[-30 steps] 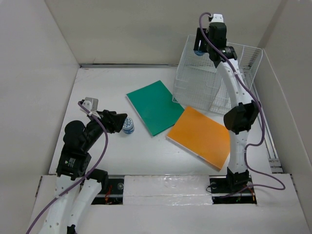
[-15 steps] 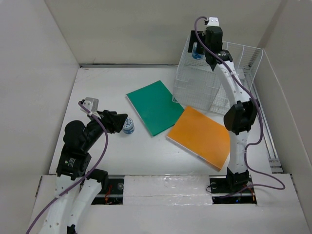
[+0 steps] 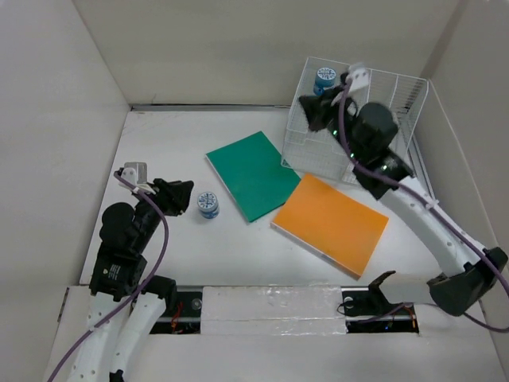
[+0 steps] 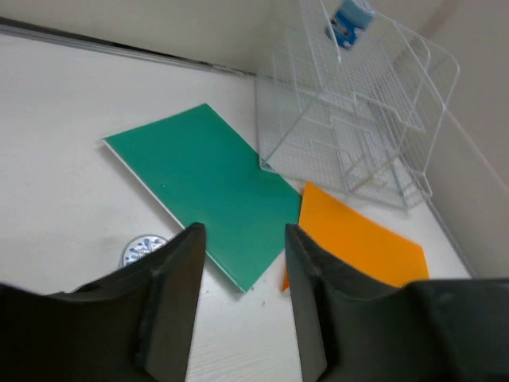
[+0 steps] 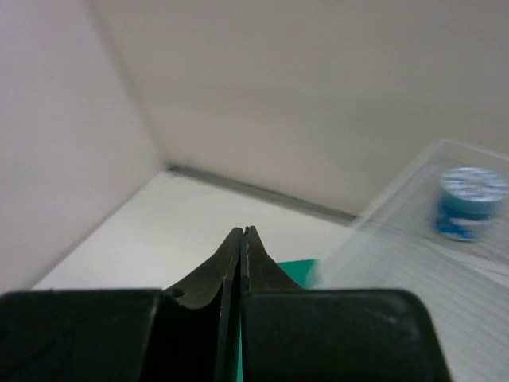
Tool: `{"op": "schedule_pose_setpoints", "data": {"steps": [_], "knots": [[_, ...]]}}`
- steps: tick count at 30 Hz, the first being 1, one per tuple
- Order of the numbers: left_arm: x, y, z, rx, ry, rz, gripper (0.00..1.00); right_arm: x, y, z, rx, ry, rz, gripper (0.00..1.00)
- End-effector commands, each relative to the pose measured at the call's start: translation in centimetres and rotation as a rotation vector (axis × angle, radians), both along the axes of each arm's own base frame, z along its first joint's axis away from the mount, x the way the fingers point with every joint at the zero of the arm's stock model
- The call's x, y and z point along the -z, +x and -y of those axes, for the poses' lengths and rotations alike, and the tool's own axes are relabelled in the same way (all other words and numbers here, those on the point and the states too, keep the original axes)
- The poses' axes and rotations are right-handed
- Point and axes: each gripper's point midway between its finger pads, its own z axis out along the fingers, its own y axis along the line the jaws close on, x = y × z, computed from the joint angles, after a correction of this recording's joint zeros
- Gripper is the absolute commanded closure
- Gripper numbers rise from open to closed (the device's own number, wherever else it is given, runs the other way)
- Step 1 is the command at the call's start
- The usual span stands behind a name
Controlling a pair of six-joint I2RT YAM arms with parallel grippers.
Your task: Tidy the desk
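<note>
The desk [image 3: 159, 135] is a white tabletop. On it lie a green notebook [image 3: 253, 175] and an orange notebook [image 3: 330, 223], the orange one over the green one's corner. A small blue-and-white jar [image 3: 208, 204] stands left of them. My left gripper [image 3: 188, 199] is open just left of that jar, with nothing between its fingers [image 4: 179, 302]; the jar [image 4: 141, 248] shows beside the left finger. My right gripper [image 3: 304, 103] is shut and empty, in the air at the wire rack's [image 3: 350, 127] left corner. A second blue jar [image 3: 324, 79] sits on the rack's top tier.
Beige wall panels [image 3: 87, 87] close in the desk on three sides. The wire rack [image 4: 358, 119] fills the back right corner, and the orange notebook [image 4: 358, 247] lies right in front of it. Bare desk [image 5: 175, 215] stretches along the back left.
My right gripper has let go of the blue jar on the rack's top tier, pulled away from it and shut. My left gripper has drawn back slightly left of the desk jar.
</note>
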Motion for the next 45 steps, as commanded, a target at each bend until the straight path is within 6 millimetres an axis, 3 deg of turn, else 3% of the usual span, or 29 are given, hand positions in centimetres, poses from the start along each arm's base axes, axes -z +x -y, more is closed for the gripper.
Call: {"op": "schedule_pose_setpoints", "data": {"steps": [1,3,4,6,7,8,12,13,14,15,16,22,25,28,33,37,41,42,44,45], "knots": [[-1.5,0.5,-2.9,-0.178,-0.042,0.034,0.66,12.9,-3.5,-9.0,-0.258,-0.060,-0.171,1.00],[-1.4,0.4,-4.0,-0.245,-0.049,0.021,0.85,16.4,-5.3,-11.7,-0.284,-0.080,-0.215,0.92],[-1.4,0.4,-4.5,-0.269,-0.049,0.018,0.87,19.3,-7.6,-14.7,-0.347,-0.118,-0.253,0.71],[-1.5,0.3,-4.5,-0.271,-0.052,0.029,0.86,23.2,-9.5,-17.0,-0.402,-0.174,-0.299,0.47],[-1.4,0.3,-4.7,-0.283,-0.053,0.024,0.75,27.2,-11.6,-20.2,-0.479,-0.240,-0.364,0.21],[-1.3,0.3,-4.7,-0.283,-0.051,0.020,0.75,29.0,-11.5,-20.4,-0.478,-0.266,-0.393,0.21],[-1.3,0.3,-5.1,-0.305,-0.056,0.016,0.41,32.6,-12.8,-24.8,-0.538,-0.329,-0.445,0.11],[-1.3,0.3,-5.0,-0.299,-0.059,0.017,0.38,33.4,-13.1,-25.5,-0.544,-0.341,-0.453,0.09],[-1.3,0.3,-5.0,-0.301,-0.058,0.015,0.36,33.9,-12.9,-25.9,-0.544,-0.348,-0.460,0.07],[-1.2,0.3,-5.0,-0.302,-0.057,0.013,0.36,35.9,-12.6,-26.2,-0.538,-0.373,-0.487,0.07],[-1.3,0.3,-5.1,-0.305,-0.057,0.014,0.36,35.5,-12.5,-27.2,-0.544,-0.366,-0.474,0.06],[-1.4,0.2,-5.1,-0.302,-0.058,0.019,0.37,37.1,-10.3,-29.0,-0.488,-0.384,-0.471,0.06],[-1.5,0.2,-5.0,-0.301,-0.063,0.020,0.39,36.4,-8.4,-30.3,-0.431,-0.349,-0.430,0.10],[-1.5,0.2,-4.9,-0.296,-0.064,0.020,0.39,36.9,-8.2,-31.0,-0.438,-0.340,-0.428,0.12],[-1.5,0.2,-4.8,-0.288,-0.063,0.021,0.40,35.9,-7.5,-32.0,-0.436,-0.272,-0.388,0.17],[-1.4,0.2,-4.7,-0.285,-0.061,0.020,0.40,33.2,-7.5,-32.2,-0.443,-0.210,-0.345,0.48],[-1.5,0.2,-4.7,-0.281,-0.063,0.024,0.40,27.4,-8.1,-30.6,-0.433,-0.149,-0.283,0.58],[-1.5,0.2,-4.6,-0.279,-0.062,0.023,0.40,23.1,-7.9,-29.2,-0.412,-0.102,-0.228,0.59],[-1.5,0.2,-4.5,-0.273,-0.061,0.026,0.40,20.4,-6.6,-25.9,-0.347,-0.097,-0.211,0.60],[-1.4,0.2,-4.3,-0.261,-0.059,0.025,0.40,16.1,-6.4,-23.5,-0.315,-0.057,-0.156,0.61]]}}
